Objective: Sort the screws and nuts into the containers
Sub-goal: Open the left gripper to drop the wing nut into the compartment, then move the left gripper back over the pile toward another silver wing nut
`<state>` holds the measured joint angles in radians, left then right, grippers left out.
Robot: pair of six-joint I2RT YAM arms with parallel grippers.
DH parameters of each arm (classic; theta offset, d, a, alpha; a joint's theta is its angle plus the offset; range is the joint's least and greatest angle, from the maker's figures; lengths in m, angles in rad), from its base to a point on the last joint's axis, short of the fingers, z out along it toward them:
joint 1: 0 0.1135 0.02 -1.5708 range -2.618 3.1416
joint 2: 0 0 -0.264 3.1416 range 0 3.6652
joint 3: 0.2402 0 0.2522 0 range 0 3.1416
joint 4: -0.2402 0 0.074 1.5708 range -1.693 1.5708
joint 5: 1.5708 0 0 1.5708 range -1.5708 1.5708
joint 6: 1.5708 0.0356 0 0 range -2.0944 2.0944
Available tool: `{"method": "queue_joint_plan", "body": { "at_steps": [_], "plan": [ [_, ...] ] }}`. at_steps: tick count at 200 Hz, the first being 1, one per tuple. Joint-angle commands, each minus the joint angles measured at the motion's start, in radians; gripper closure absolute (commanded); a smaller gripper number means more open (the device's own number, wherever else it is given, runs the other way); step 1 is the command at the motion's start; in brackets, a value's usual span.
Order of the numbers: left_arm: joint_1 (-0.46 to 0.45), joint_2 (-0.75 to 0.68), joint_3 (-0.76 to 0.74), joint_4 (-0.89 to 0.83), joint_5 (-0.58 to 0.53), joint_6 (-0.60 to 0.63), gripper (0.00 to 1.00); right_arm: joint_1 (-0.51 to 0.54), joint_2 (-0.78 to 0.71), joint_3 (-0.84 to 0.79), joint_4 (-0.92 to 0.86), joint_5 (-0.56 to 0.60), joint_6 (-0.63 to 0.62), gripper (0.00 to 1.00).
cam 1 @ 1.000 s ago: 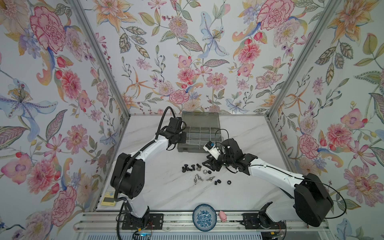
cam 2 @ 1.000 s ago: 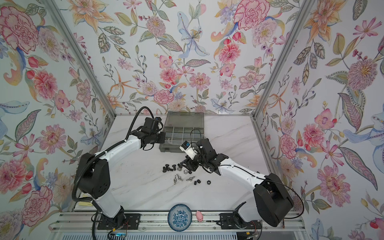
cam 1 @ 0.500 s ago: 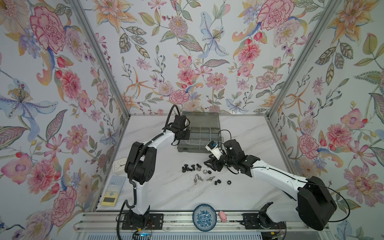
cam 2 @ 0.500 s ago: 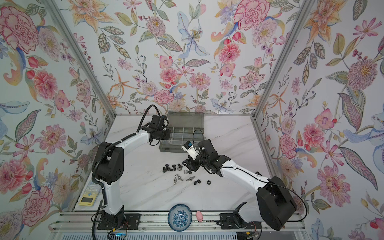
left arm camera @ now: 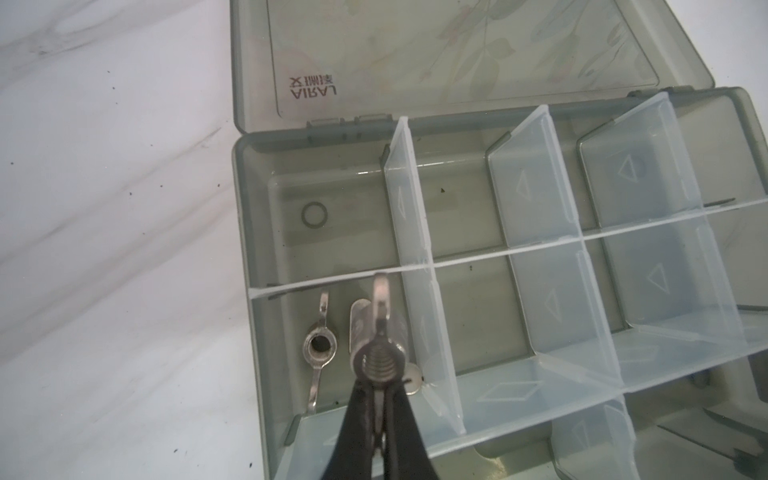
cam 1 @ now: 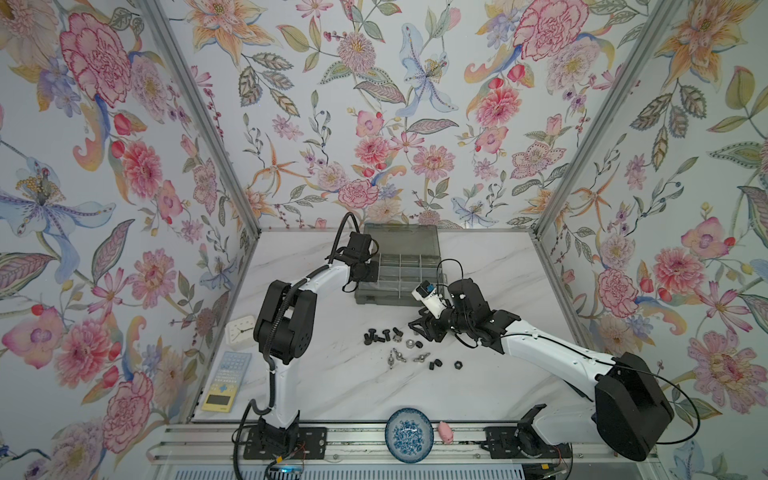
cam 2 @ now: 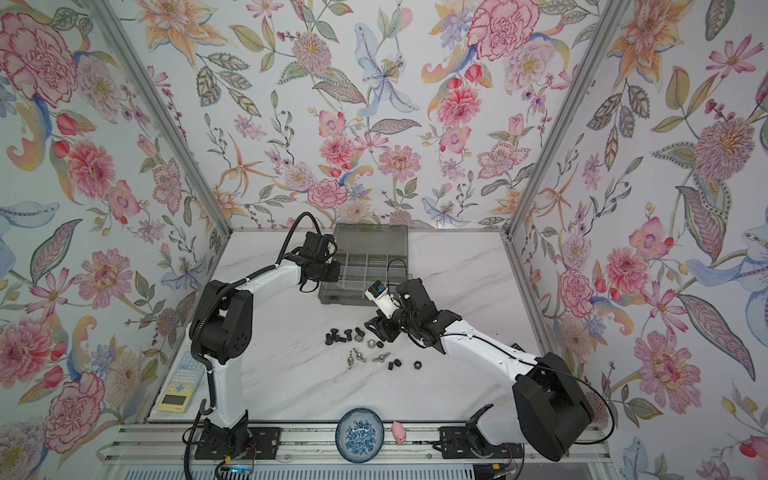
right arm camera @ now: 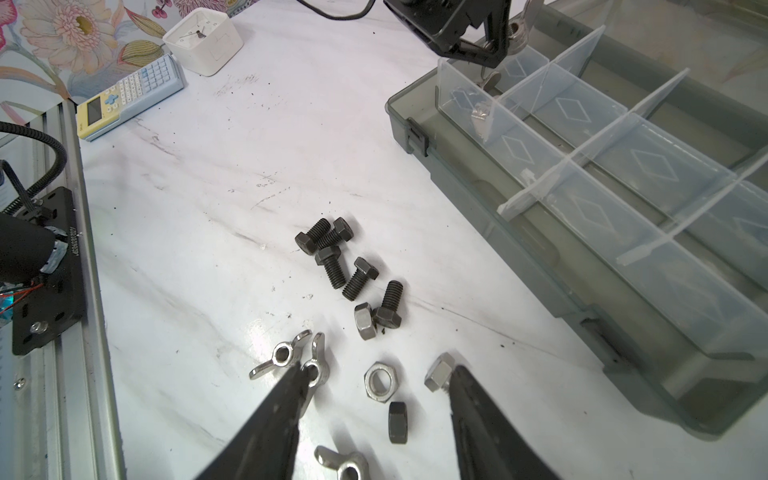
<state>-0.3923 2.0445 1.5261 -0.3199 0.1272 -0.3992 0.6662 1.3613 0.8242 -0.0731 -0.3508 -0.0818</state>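
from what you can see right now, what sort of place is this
Most likely a staged robot test cell, not a real workshop: two arms bolted to an aluminium rail, floral wall panels boxing in a marble-look tabletop, and an organizer box with loose screws laid out.

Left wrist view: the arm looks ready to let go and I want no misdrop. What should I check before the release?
1. Grip: left gripper shut on the held wing nut: ok.
2. Target: held wing nut over the compartment with the resting wing nut: ok.
3. Access: organizer box lid open: ok.
4. Other arm: right gripper open, away from the box, above the silver hex nut: ok.
5. Drop height above the compartment floor: cannot tell.
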Motion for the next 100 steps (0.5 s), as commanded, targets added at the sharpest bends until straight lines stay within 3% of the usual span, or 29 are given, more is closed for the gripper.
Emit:
{"method": "queue_joint_plan", "body": {
  "at_steps": [1, 32, 100],
  "plan": [
    [0.010, 0.014, 0.020, -0.011, 0.015, 0.022, 1.00, -0.005, -0.011, 0.010, 0.010, 0.008, 0.016, 0.42],
    [0.010, 0.007, 0.009, -0.007, 0.021, 0.019, 0.97, -0.004, -0.018, 0.009, 0.007, 0.010, 0.017, 0.42],
    [0.009, -0.032, -0.006, -0.008, 0.007, 0.021, 0.69, -0.005, -0.024, 0.004, 0.007, 0.008, 0.017, 0.41]
  ]
}}
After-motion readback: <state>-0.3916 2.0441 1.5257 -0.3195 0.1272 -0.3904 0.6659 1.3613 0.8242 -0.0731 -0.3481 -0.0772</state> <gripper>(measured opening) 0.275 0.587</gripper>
